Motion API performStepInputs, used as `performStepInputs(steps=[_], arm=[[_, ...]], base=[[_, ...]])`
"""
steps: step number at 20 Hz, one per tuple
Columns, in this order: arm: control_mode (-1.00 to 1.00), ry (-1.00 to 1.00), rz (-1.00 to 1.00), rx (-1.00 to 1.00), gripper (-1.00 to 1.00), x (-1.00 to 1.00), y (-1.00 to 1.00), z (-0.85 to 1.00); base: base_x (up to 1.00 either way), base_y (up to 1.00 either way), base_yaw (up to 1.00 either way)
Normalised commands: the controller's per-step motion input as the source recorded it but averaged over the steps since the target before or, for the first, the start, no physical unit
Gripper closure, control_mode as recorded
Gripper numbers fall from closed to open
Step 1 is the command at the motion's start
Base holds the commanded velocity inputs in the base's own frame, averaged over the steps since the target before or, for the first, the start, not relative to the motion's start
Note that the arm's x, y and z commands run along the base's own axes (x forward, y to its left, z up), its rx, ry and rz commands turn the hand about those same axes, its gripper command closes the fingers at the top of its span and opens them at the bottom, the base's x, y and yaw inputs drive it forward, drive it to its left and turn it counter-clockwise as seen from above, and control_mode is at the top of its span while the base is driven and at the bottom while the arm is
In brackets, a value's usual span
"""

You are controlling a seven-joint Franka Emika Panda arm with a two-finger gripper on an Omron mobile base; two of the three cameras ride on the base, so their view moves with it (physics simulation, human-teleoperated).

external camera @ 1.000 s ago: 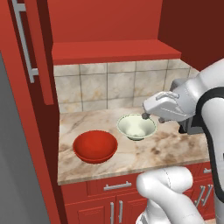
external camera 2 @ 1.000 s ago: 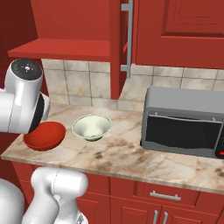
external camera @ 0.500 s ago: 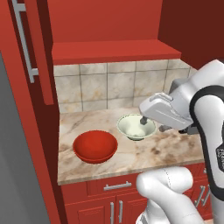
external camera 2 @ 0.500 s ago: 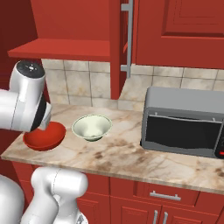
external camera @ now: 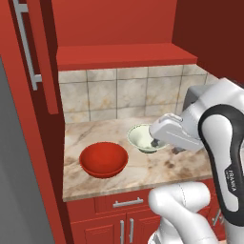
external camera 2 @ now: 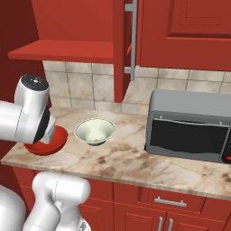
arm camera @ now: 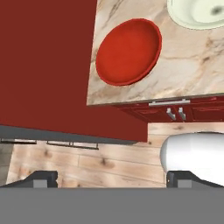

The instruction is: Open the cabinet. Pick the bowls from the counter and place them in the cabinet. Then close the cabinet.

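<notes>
Two bowls are sitting on the surface (external camera: 143,171): the red bowl (external camera: 104,159) toward 9 o'clock, the pale bowl (external camera: 146,138) just beside it toward 2 o'clock, apart from it. The cabinet (external camera: 126,56) above is standing open, its door (external camera: 34,57) swung out at the left and its red shelf showing. The end effector (arm camera: 111,178) is hanging in front of the bowls with its fingers spread wide, pinching nothing. A microwave (external camera 2: 189,126) is sitting at 3 o'clock of the bowls.
</notes>
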Motion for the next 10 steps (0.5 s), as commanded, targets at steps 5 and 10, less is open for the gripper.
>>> performStepInputs(steps=[5,10], arm=[[-1.00,0.00,-0.01,0.00,-1.00,0.00,-0.01,-0.34],[-1.00,0.00,-0.02,0.00,-1.00,0.00,-0.02,-0.31]], base=[[0.00,0.00,0.00],[0.00,0.00,0.00]])
